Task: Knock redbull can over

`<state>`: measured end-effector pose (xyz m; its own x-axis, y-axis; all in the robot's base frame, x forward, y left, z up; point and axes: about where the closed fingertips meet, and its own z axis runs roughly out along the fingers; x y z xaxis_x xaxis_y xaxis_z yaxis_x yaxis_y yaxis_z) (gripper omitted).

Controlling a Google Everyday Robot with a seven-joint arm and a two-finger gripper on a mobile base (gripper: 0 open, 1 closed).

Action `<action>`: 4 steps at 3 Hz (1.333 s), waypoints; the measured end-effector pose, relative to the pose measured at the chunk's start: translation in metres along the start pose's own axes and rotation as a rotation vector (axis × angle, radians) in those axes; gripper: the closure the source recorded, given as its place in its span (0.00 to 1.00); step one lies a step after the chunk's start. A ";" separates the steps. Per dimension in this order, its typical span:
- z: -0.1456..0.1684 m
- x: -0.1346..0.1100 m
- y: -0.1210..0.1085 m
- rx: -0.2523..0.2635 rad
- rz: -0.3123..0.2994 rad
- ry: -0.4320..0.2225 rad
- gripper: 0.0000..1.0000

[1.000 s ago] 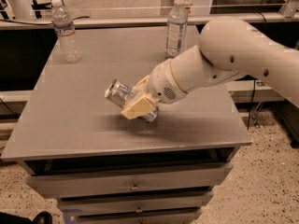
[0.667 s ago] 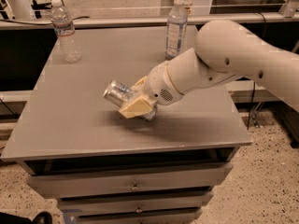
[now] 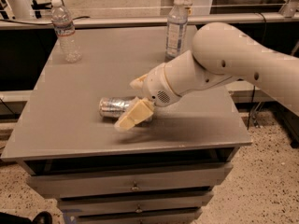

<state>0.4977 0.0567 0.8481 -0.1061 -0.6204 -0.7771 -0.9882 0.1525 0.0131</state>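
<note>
The redbull can (image 3: pixel 113 107), silver with dim blue patches, lies on its side on the grey table (image 3: pixel 70 125), its top end pointing left. My gripper (image 3: pixel 136 99) is at the can's right end, low over the table. One cream finger (image 3: pixel 132 116) lies across the front of the can, the other (image 3: pixel 138 82) stands behind and above it. The jaws stand apart, straddling the can's right end, which they hide.
Two clear water bottles with white caps stand upright at the back: one at the far left (image 3: pixel 64 31), one at the middle right (image 3: pixel 176 28) just behind my arm (image 3: pixel 233 59). The table's front edge is close below the can. Drawers are underneath.
The can was tilted with its left end raised off the table; it now lies flat on its side. The gripper has opened without moving.
</note>
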 end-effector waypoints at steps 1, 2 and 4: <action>0.001 0.000 0.000 0.000 0.000 -0.001 0.00; -0.004 -0.004 -0.002 0.013 0.008 -0.044 0.00; -0.067 -0.023 -0.006 0.097 0.010 -0.303 0.00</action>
<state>0.4990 0.0180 0.9079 -0.0632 -0.3631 -0.9296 -0.9708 0.2385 -0.0272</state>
